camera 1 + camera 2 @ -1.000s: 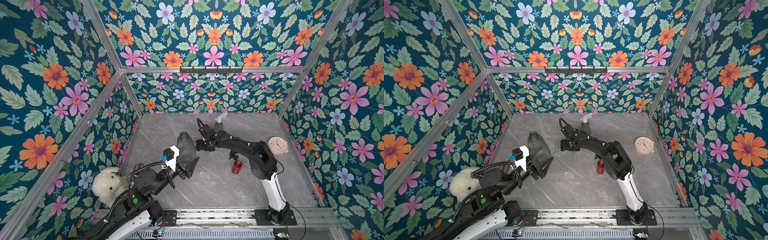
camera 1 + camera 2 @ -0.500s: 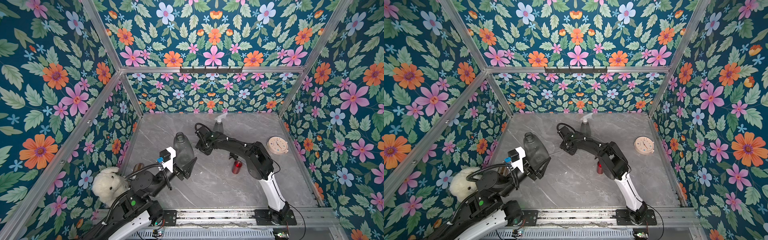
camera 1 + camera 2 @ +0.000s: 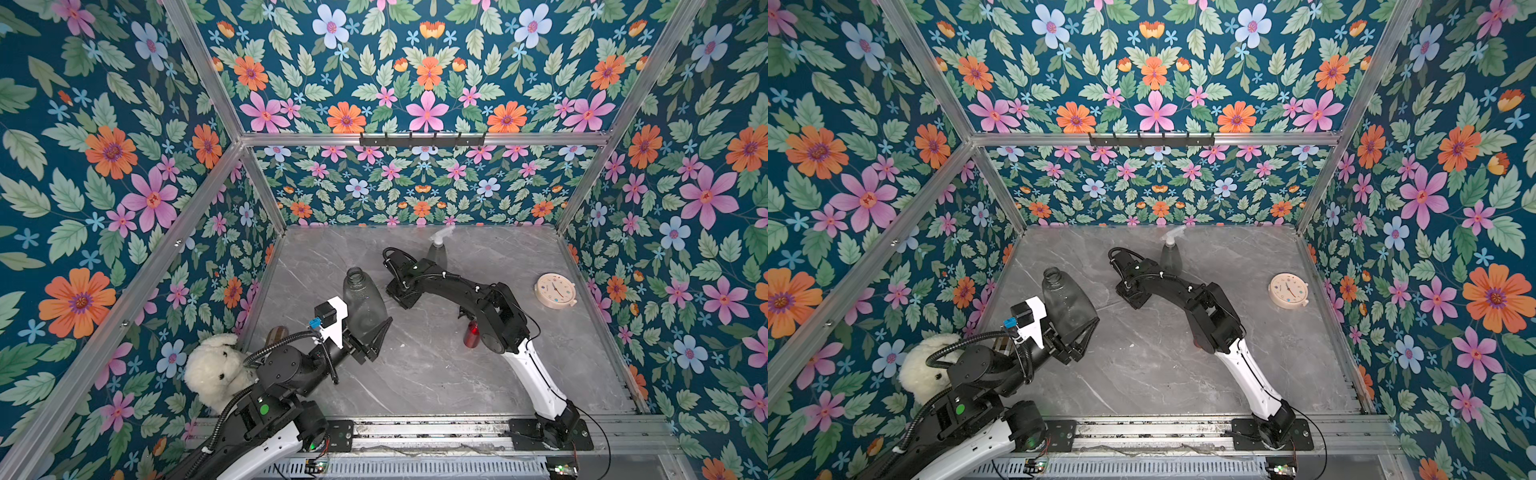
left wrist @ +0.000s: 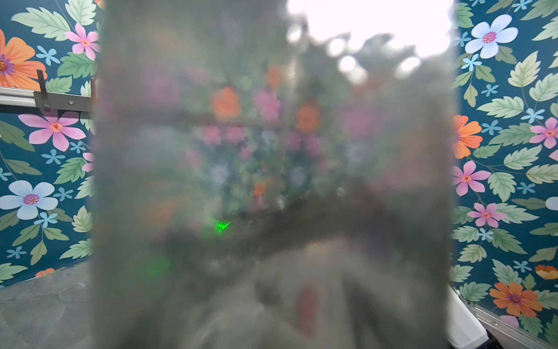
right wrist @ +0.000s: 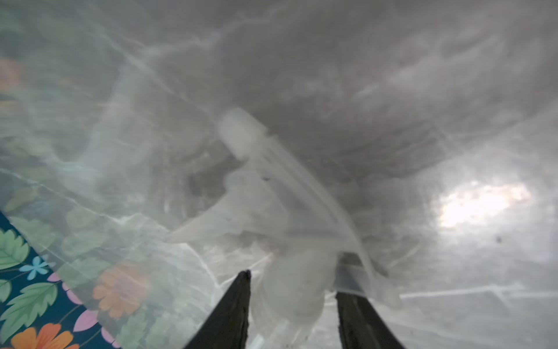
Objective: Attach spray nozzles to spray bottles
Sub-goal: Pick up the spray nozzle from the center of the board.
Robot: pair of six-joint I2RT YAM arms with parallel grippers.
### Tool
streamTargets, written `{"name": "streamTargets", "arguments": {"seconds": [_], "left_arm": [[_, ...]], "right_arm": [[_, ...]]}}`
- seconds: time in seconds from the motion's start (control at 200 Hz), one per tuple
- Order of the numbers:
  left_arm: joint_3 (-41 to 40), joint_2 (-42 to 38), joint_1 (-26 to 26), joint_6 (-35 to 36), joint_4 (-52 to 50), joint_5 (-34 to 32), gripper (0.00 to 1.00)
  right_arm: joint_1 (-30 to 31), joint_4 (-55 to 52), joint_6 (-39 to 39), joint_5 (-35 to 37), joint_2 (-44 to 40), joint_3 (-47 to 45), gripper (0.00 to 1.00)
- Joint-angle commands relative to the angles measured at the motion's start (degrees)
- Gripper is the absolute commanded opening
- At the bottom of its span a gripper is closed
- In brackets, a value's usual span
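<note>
My left gripper (image 3: 371,332) is shut on the lower body of a smoky-grey spray bottle (image 3: 362,297), held tilted above the table with its neck open. That bottle (image 4: 271,166) fills the left wrist view and hides the fingers. My right gripper (image 3: 401,296) points down at the table beside it. In the right wrist view its black fingers (image 5: 238,305) are shut on the collar of a translucent spray nozzle (image 5: 271,205). A second grey bottle (image 3: 436,254) with a nozzle attached stands at the back. The red bottle (image 3: 471,333) stands by the right arm.
A round cream clock (image 3: 556,290) lies at the right. A white plush toy (image 3: 216,370) and a brown plaid case (image 3: 277,334) sit at the left wall. A hook rail (image 3: 422,139) runs along the back wall.
The right gripper has sunk slightly toward the table and its jaws have come in on the nozzle. The left arm has drawn the grey bottle a little to the left.
</note>
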Motion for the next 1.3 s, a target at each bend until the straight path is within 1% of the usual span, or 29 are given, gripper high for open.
{"name": "streamTargets", "arguments": {"seconds": [0.0, 0.125, 0.295, 0.34, 0.405, 0.48, 0.635, 0.725, 0.795, 0.885, 0.965, 1.015, 1.175, 1.295], "left_arm": [[-0.03, -0.25, -0.05, -0.40, 2.52, 0.53, 0.00], [-0.13, -0.51, -0.05, -0.48, 2.49, 0.39, 0.00], [0.06, -0.26, -0.09, -0.40, 2.32, -0.13, 0.00], [0.06, -0.04, -0.06, -0.40, 2.23, -0.47, 0.00], [0.07, 0.27, -0.07, -0.36, 2.14, -0.87, 0.00], [-0.02, 0.70, -0.11, -0.49, 2.14, -1.40, 0.00], [0.14, 1.16, -0.04, -0.49, 2.05, -2.71, 0.00], [0.10, 0.94, -0.04, -0.17, 1.89, -3.68, 0.00], [-0.01, 0.88, -0.05, 0.28, 1.73, -4.49, 0.00], [-0.66, 1.24, -0.06, 0.87, 2.23, -4.68, 0.00], [-1.83, 1.76, -0.04, 1.17, 4.33, -3.11, 0.00], [-2.45, 2.44, -0.08, 1.43, 5.56, -2.27, 0.00], [-4.95, 5.80, -0.11, 2.40, 10.28, 0.04, 0.00], [-8.55, 7.17, -0.11, 2.72, 16.31, 0.98, 0.00]], "right_arm": [[-0.12, -3.77, 2.41, 0.20, 1.50, 0.48, 0.48], [-0.71, -5.73, 1.77, 0.27, 2.55, 1.51, 0.46], [-1.76, -3.97, 0.21, -1.51, 1.44, -3.20, 0.43], [-2.01, -3.63, -0.90, -2.23, 1.26, -4.21, 0.40], [-2.22, -4.30, -2.78, -2.39, 0.65, -5.09, 0.37], [-1.97, -1.39, -6.46, -1.34, -2.18, -7.95, 0.34], [-0.86, 9.29, -17.68, 2.83, -12.58, -16.62, 0.32], [-0.57, 18.41, -23.46, 2.98, -20.77, -25.64, 0.32], [-0.18, 24.18, -28.30, 4.38, -27.51, -32.34, 0.32], [0.41, 28.83, -35.29, 8.11, -35.99, -39.12, 0.31], [0.53, 33.00, -42.65, 12.19, -43.51, -44.07, 0.31], [0.59, 34.48, -47.36, 14.57, -49.02, -45.63, 0.32], [1.67, 39.85, -63.44, 19.75, -61.07, -47.40, 0.31], [2.70, 43.32, -73.62, 20.67, -67.37, -47.26, 0.32]]}}
